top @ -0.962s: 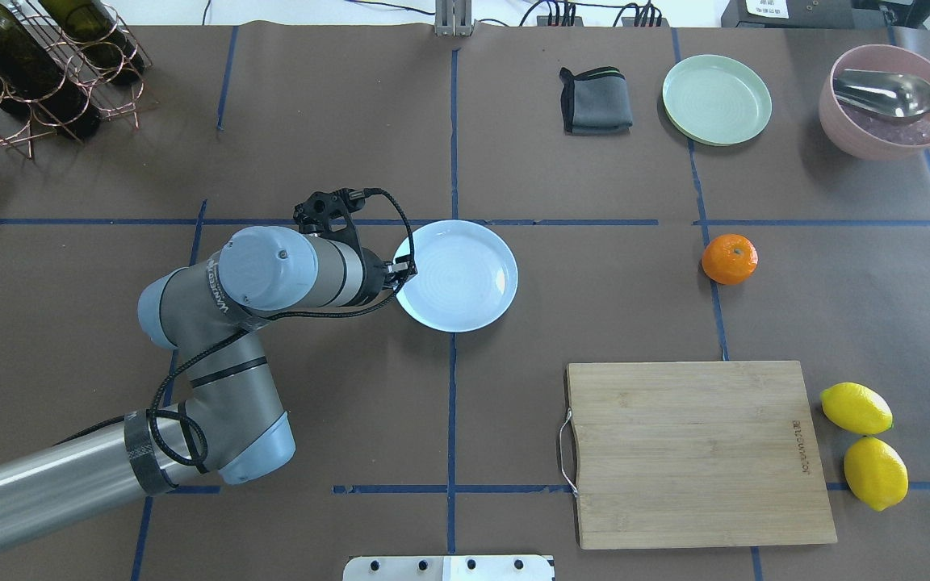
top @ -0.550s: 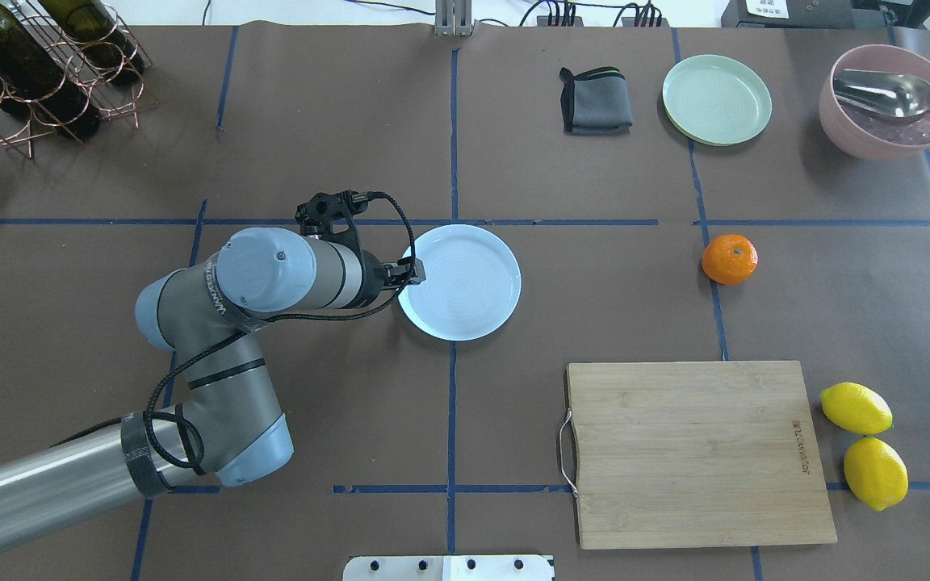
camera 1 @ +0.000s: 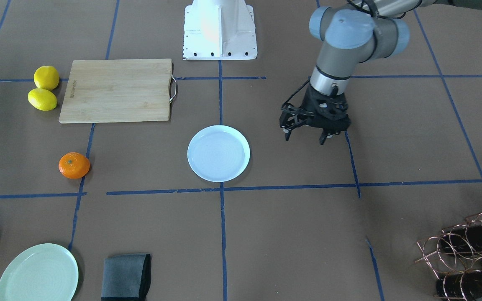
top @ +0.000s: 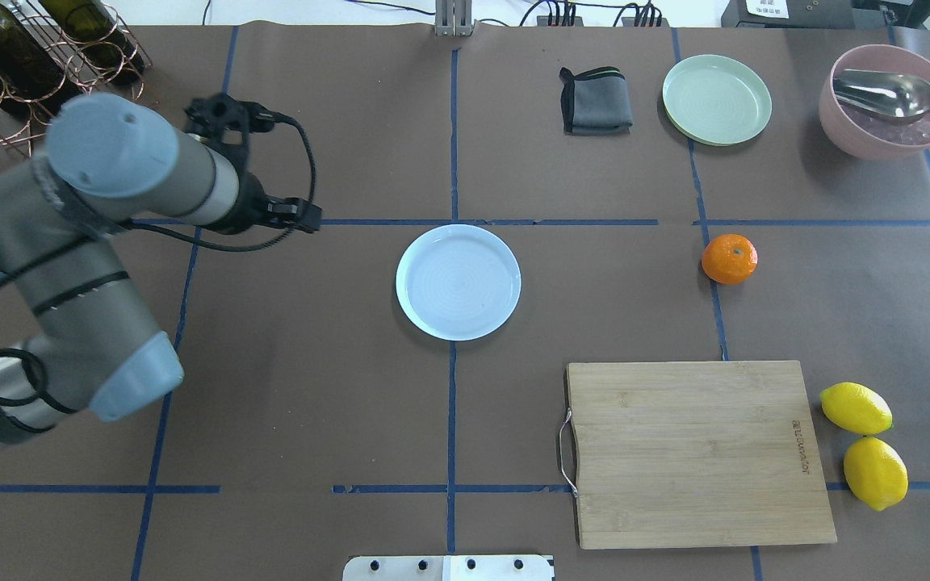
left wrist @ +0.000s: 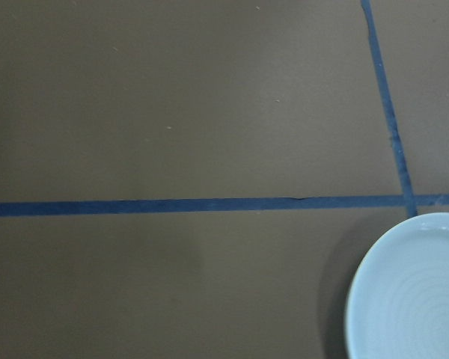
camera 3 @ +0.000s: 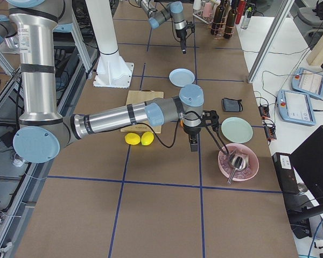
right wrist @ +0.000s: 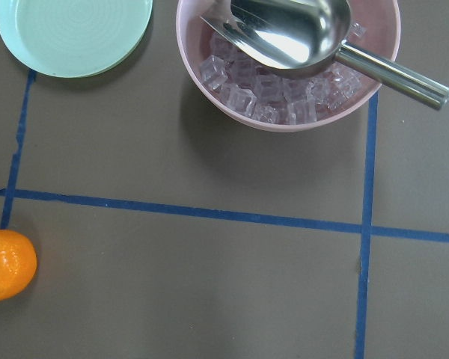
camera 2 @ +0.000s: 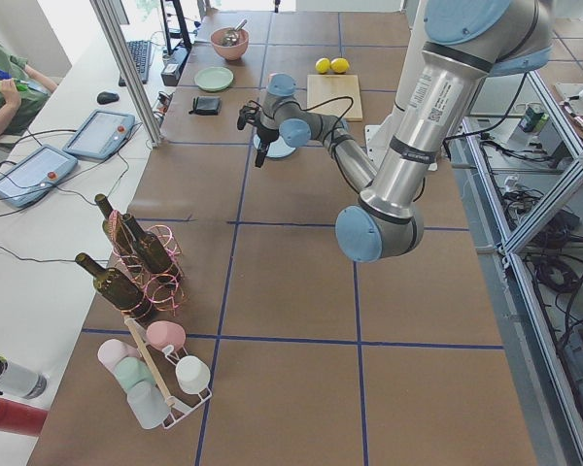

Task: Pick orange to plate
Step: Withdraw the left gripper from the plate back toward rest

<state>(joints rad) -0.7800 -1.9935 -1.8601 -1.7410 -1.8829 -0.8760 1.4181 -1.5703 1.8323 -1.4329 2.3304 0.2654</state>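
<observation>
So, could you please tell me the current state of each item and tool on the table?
orange: loose on the table, ungrasped.
plate: empty.
left tool: open, empty, apart from the plate.
right tool: empty; seen only from the side, cannot tell whether open.
pink bowl: holds ice cubes and a metal scoop.
green plate: empty.
cloth: folded.
cutting board: bare.

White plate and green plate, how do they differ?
Colour: the white plate has a faint blue tint, while the green plate is pale green. Place: the white plate sits mid-table, with nothing close beside it. The green plate sits near the table's far edge in the overhead view, next to the folded grey cloth. Both are round, rimmed, empty and lie flat on the table.
</observation>
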